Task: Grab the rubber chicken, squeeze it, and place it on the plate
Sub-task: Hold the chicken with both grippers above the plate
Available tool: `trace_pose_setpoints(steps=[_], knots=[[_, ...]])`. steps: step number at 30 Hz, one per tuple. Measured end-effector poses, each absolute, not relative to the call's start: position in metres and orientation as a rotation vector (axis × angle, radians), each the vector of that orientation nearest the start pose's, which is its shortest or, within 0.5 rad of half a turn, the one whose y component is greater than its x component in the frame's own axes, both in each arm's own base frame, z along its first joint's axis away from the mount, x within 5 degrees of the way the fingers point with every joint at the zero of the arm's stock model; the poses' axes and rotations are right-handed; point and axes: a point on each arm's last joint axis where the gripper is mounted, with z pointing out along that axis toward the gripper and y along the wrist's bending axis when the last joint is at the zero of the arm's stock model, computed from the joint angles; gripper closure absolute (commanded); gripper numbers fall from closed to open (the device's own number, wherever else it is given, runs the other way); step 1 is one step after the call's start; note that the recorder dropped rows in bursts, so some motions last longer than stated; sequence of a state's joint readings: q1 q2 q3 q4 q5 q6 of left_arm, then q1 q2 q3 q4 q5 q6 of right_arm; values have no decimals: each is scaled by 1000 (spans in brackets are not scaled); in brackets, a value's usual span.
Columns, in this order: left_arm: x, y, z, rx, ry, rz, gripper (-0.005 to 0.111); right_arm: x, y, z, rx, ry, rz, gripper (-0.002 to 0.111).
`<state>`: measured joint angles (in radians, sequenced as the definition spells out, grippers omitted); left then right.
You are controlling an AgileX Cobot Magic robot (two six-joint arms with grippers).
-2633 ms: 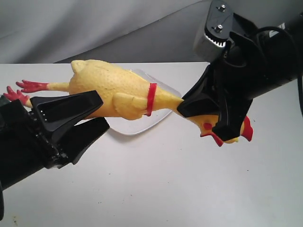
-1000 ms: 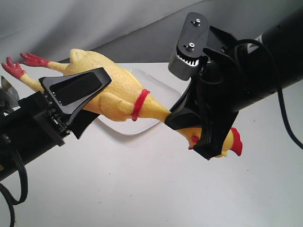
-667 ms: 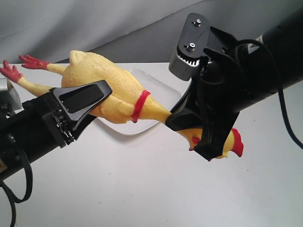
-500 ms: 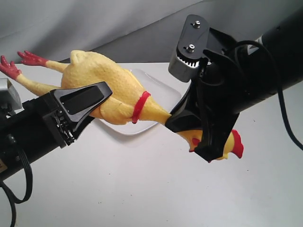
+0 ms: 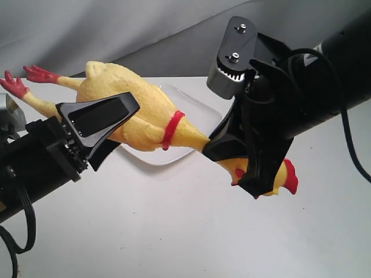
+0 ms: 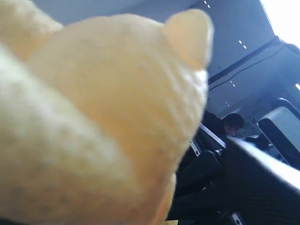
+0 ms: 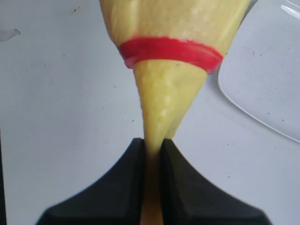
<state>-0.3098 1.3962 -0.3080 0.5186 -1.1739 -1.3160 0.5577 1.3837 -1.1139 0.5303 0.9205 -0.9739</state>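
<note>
The rubber chicken (image 5: 139,110) hangs in the air, slanting down to the right above the white plate (image 5: 200,113). My right gripper (image 5: 232,156) is shut on its thin neck, just past the red band (image 7: 168,49); the red-combed head (image 5: 285,175) sticks out beyond it. My left gripper (image 5: 128,124) straddles the fat yellow body with its jaws apart. In the left wrist view the body (image 6: 93,117) fills most of the picture, and a gap shows between it and one black finger (image 6: 262,178). The red feet (image 5: 23,81) point far left.
The white table (image 5: 174,231) stretches out below both arms. Part of the plate (image 7: 267,79) lies beside the neck in the right wrist view. A grey backdrop (image 5: 116,29) rises behind the table.
My left gripper pressed in on the chicken's body just a moment ago and has since widened again. The right gripper and the neck have stayed put.
</note>
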Motion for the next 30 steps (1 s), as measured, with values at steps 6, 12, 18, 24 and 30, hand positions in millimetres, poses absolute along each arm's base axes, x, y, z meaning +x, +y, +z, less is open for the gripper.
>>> trace_pose_setpoints(steps=[6,12,18,24,30], knots=[[199,-109,218,-189,1644,-1461,15,217,178,312,-1550,2025,504,108],[200,-108,214,-225,1686,-1438,85,217,178,312,-1554,2026,504,108],[201,-107,214,-233,1688,-1434,102,217,178,312,-1557,2028,506,108],[201,-107,214,-233,1688,-1434,52,217,178,312,-1557,2028,506,108],[199,-108,214,-212,1691,-1444,3,217,178,312,-1557,2029,502,108]])
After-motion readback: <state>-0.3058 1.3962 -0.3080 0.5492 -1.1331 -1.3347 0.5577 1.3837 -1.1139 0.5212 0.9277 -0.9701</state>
